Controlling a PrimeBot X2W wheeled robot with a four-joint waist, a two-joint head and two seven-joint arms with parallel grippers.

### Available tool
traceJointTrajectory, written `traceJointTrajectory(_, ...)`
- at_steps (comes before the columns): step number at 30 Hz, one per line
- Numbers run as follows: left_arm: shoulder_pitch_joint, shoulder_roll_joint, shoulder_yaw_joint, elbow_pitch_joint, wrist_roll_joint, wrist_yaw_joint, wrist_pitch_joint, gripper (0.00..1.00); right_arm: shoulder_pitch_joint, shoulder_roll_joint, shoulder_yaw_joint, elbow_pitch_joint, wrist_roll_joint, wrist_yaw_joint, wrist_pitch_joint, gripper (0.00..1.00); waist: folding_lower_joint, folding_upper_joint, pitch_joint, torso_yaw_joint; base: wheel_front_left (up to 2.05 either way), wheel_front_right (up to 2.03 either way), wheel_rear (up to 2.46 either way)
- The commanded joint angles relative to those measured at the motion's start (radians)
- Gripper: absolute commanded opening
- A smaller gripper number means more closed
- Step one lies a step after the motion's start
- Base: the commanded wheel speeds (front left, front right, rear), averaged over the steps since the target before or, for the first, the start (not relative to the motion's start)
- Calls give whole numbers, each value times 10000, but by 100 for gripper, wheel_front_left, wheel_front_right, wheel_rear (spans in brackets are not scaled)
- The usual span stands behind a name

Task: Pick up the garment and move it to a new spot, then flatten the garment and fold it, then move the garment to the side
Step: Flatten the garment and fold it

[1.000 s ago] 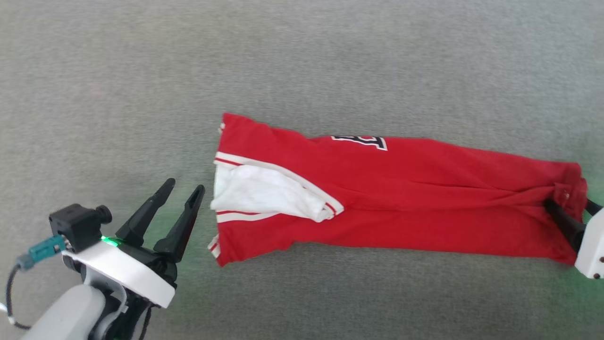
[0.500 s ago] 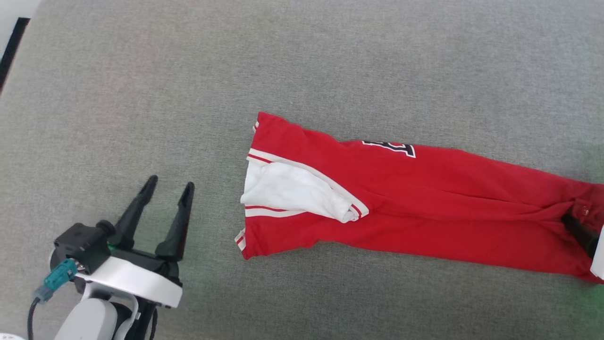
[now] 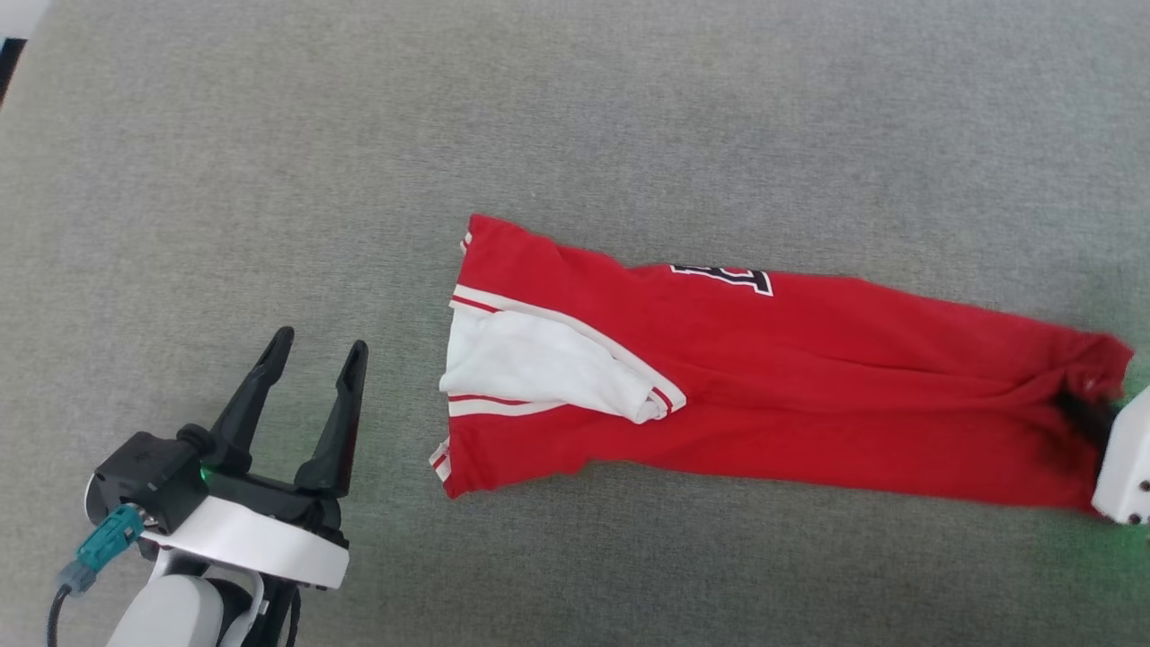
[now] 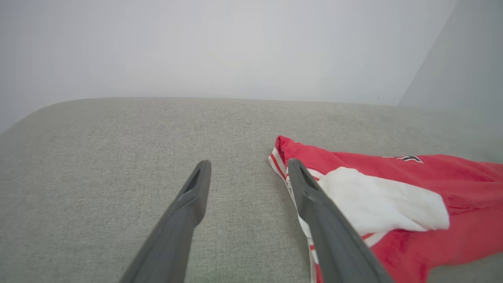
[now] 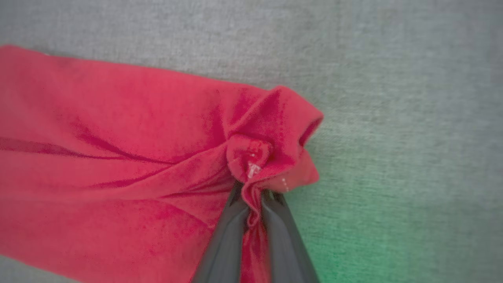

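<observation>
The right pincer (image 5: 251, 196) has just closed on the garment (image 3: 809, 395): a second ago its fingers stood apart at the cloth's edge, and now they are drawn narrow, pinching a bunched fold of red fabric at the garment's right end. The grasp appears made, so that end can probably be lifted or drawn for the next fold or move. The left pincer (image 3: 321, 340) stands wide and empty, near the garment's left end but clear of it. The garment lies on the grey bench (image 3: 269, 135) as a long, narrow band. Its long axis runs across the robot's front, the right end slightly nearer the robot. The white sleeve (image 3: 539, 368) marks the end pointing left; the pinched end points right.
</observation>
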Motion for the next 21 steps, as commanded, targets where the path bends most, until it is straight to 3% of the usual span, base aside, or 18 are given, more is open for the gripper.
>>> traceJointTrajectory(1, 31, 9, 33, -82, -22, 25, -51, 100, -39, 1, -159, 175, -201, -52, -123, 0, 0, -1, 49, -136, 0, 0, 0)
traceJointTrajectory(5, -6, 126, 115, -79, -71, 25, -53, 100, -198, -293, -1012, -11, -431, -51, -608, 0, 0, -1, 135, -376, 0, 0, 0)
traceJointTrajectory(9, -98, 156, 350, -56, -157, 25, -52, 100, -509, -393, -2719, -26, -983, -37, -887, 0, 0, -1, 260, -636, 0, 0, 0)
traceJointTrajectory(14, -165, 256, 345, -115, -143, 25, -52, 100, -925, -319, -4121, 62, -1447, -35, -1101, 0, 0, -1, 362, -775, 0, 0, 0)
traceJointTrajectory(17, -236, 265, 385, -108, -194, 25, -52, 100, -1082, -310, -4489, 48, -1657, -35, -1213, 0, 0, -1, 378, -812, 0, 0, 0)
traceJointTrajectory(21, -207, 233, 532, -47, -290, 25, -52, 100, -1031, 146, -4061, -362, -1038, -29, -1084, 0, 0, -1, 277, -838, 0, 0, 0)
